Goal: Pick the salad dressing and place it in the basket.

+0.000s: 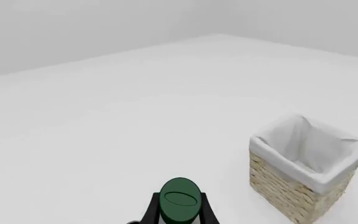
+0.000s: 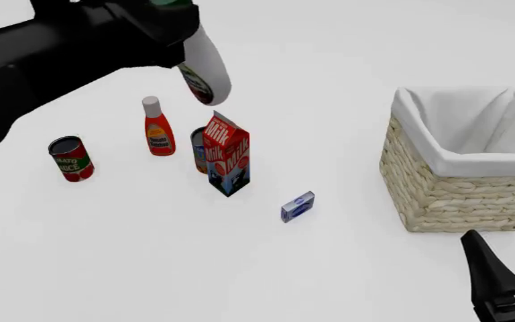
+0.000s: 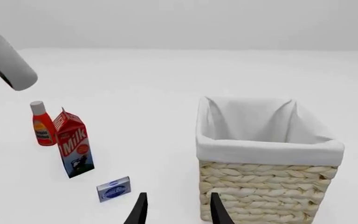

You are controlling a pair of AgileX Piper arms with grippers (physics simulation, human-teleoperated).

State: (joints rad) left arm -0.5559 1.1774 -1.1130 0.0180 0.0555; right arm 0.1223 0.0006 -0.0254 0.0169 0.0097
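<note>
In the left pincer (image 2: 163,10), raised high above the table (image 2: 150,268) at the far left, the salad dressing (image 2: 206,70) is clamped by its neck: the left wrist view shows the dark green cap (image 1: 180,199) between the two black fingers. The white bottle body hangs below and to the right of the pincer, tilted, well clear of the table surface. Directly beneath it stand the red bottle (image 2: 157,127) with a white cap, a milk carton (image 2: 228,155) and a can (image 2: 199,149) partly hidden behind the carton; a second can (image 2: 70,158) stands further left, and a small blue box (image 2: 298,206) lies nearer the front. The basket (image 2: 454,194) sits on the table well to the right of the held bottle, its white lining folded over the rim. The right pincer (image 2: 512,261) rests low at the front right, just beside the basket's near corner, its fingers spread apart and holding nothing.
</note>
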